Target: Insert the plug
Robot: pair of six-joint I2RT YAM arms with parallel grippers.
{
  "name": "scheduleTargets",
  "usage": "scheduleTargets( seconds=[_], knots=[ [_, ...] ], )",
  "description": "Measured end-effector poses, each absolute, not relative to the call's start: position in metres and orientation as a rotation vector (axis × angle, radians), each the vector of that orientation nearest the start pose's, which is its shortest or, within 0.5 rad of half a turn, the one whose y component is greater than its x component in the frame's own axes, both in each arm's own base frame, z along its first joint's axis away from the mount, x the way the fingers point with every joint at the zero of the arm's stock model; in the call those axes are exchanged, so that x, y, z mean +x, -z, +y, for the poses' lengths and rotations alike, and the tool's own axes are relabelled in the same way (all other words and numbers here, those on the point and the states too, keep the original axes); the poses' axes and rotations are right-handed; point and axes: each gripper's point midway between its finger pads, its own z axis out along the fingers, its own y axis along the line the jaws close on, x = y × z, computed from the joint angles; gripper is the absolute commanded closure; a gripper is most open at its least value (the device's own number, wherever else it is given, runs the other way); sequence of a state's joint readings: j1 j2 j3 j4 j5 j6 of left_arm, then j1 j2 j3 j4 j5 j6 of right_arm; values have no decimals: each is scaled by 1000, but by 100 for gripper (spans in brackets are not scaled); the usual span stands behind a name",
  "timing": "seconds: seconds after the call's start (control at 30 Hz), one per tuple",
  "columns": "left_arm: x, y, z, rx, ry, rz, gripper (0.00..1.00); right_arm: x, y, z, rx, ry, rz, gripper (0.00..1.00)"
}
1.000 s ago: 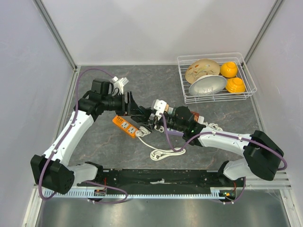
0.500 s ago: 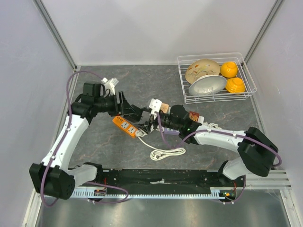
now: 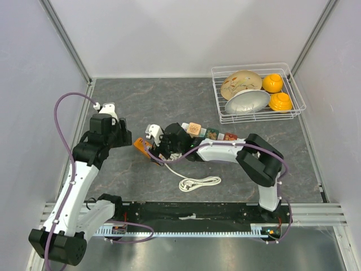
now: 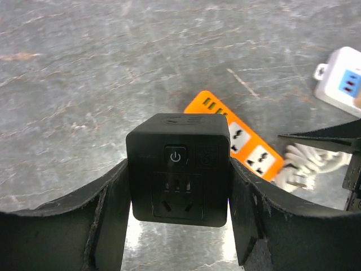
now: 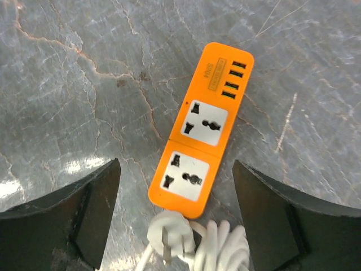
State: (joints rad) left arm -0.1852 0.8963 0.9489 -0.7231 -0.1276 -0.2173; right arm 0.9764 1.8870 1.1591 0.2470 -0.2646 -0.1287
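Right wrist view: right pincer (image 5: 176, 166) apart over power strip (image 5: 203, 130), seemingly poised for the loose plug (image 5: 169, 232); left wrist view: left pincer (image 4: 179, 189) clamping black socket cube (image 4: 179, 164).

This is looking like a robot lab. Plain white panels (image 3: 186, 34) in metal framing (image 3: 66, 42) are enclosing the tabletop (image 3: 180, 93).

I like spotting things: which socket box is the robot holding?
The black cube, gripped by the left end effector. The orange strip lies on the table, unheld.
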Motion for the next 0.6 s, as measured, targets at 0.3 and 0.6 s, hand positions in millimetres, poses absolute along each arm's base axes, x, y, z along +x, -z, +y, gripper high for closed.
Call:
scheduleTargets(
  seconds=[0.3,0.6],
  knots=[
    [263,-185,-22,-138,-19,2247,98,264,-44,468,-1339,-692,1878,19],
    [264,-179,-42,-41,103,2237,98,263,-25,442,-1358,-577,1941,79]
  ],
)
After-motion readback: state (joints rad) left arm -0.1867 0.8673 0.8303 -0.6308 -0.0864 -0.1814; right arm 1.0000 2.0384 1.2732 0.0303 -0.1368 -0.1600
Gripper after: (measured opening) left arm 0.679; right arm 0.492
